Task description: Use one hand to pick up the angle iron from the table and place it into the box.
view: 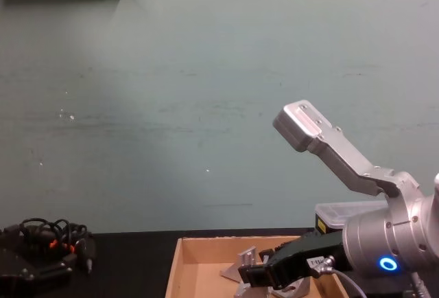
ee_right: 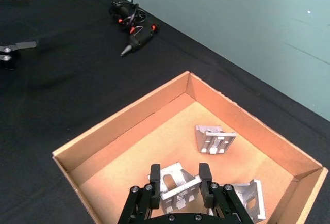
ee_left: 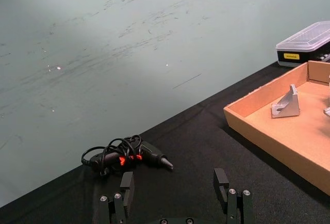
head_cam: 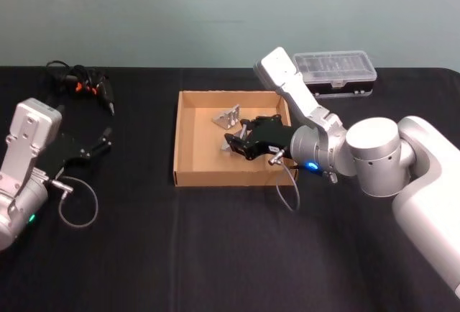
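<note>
**Angle iron over the box, pincer around it**

The right pincer sits low inside the box, its fingers set on either side of an angle iron, clamping it. Two more angle irons lie on the box floor nearby. The left pincer rests open over the table, well apart. The piece looks rigid, metallic, fairly light and smooth-faced; gripping across its flat webbed sides seems safest against slipping.
</note>
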